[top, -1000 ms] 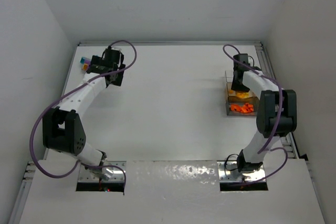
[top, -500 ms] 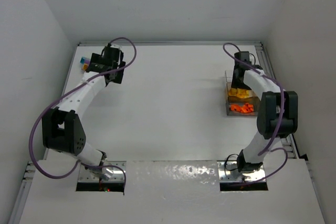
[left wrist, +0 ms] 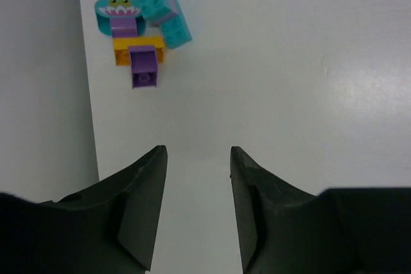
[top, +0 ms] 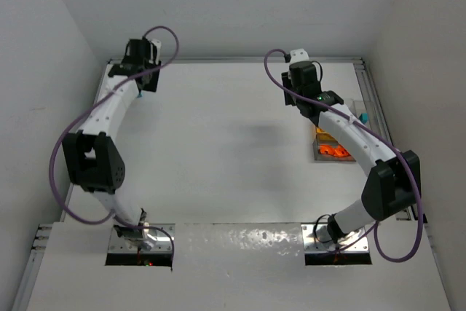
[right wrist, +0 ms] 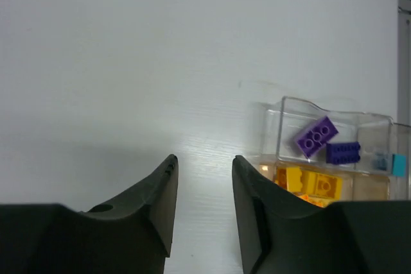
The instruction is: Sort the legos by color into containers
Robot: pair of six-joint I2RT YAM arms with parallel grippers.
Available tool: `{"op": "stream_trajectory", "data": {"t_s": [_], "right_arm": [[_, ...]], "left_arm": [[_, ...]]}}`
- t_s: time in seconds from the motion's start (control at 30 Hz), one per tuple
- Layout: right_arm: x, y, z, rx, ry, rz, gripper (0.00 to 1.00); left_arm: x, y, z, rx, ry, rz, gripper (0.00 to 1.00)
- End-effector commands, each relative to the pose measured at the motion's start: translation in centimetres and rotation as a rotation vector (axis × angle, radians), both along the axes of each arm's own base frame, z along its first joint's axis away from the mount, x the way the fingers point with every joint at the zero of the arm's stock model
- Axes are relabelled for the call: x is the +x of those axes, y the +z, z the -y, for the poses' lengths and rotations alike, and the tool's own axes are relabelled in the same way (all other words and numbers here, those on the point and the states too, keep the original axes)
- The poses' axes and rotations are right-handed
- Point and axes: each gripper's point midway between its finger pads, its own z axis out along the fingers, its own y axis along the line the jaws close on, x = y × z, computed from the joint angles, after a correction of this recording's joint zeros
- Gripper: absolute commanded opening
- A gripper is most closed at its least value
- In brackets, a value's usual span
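A clump of legos (left wrist: 138,33) lies on the white table by the left wall: two teal bricks, a teal piece with a face, an orange-yellow brick and a purple brick. My left gripper (left wrist: 196,152) (top: 140,78) hovers short of the clump, open, with nothing between its fingers. The clear containers (right wrist: 334,152) (top: 333,152) stand at the right. One holds two purple bricks (right wrist: 316,137), one yellow bricks (right wrist: 314,183), and one orange bricks (top: 335,149). My right gripper (right wrist: 204,157) (top: 304,78) is open and empty, to the left of the containers.
White walls close in the table on the left, back and right. A metal rail (top: 375,100) runs along the right edge beside the containers. A teal piece (right wrist: 399,165) shows in the farthest bin.
The left arm has swung back toward the far-left corner, and its jaws have narrowed. The right arm has risen off the containers and moved left.
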Motion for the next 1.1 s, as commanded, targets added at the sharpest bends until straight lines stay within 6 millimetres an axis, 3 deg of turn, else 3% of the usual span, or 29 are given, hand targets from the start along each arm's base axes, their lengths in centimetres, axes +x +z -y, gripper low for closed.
{"op": "stream_trajectory", "data": {"t_s": [0.0, 0.07, 0.17, 0.27, 0.37, 0.5, 0.6, 0.7, 0.83, 1.07], "right_arm": [[0.7, 2.5, -3.9, 0.172, 0.083, 0.096, 0.39], [0.0, 2.1, -5.8, 0.170, 0.126, 0.100, 0.40], [-0.4, 1.5, -6.8, 0.168, 0.153, 0.100, 0.41], [-0.7, 0.2, -6.7, 0.151, 0.148, 0.071, 0.41], [-0.9, -0.8, -6.6, 0.134, 0.146, 0.037, 0.41], [-1.1, -1.5, -6.5, 0.114, 0.147, 0.013, 0.41], [-1.1, -1.6, -6.3, 0.100, 0.149, 0.009, 0.41], [-1.1, -1.9, -6.3, 0.094, 0.150, -0.003, 0.41], [-1.0, -2.3, -6.5, 0.088, 0.156, -0.029, 0.41], [-1.4, -2.4, -6.6, 0.086, 0.171, -0.058, 0.41]], "left_arm": [[4.6, -0.1, -4.3, -0.194, 0.069, -0.003, 0.42], [6.2, -0.3, -6.3, -0.221, 0.106, -0.019, 0.49], [9.7, -0.3, -6.7, -0.202, 0.066, -0.005, 0.56], [13.8, 0.8, -6.4, -0.213, 0.026, 0.116, 0.75], [16.2, 0.6, -6.9, -0.240, 0.067, 0.201, 0.79], [17.5, -2.3, -7.5, -0.272, 0.152, 0.195, 0.77], [17.9, -4.7, -9.5, -0.238, 0.286, 0.188, 0.76], [18.3, -5.5, -9.6, -0.247, 0.302, 0.197, 0.77], [18.4, -8.5, -10.5, -0.231, 0.367, 0.165, 0.77], [18.8, -10.5, -12.1, -0.190, 0.427, 0.169, 0.76]]}}
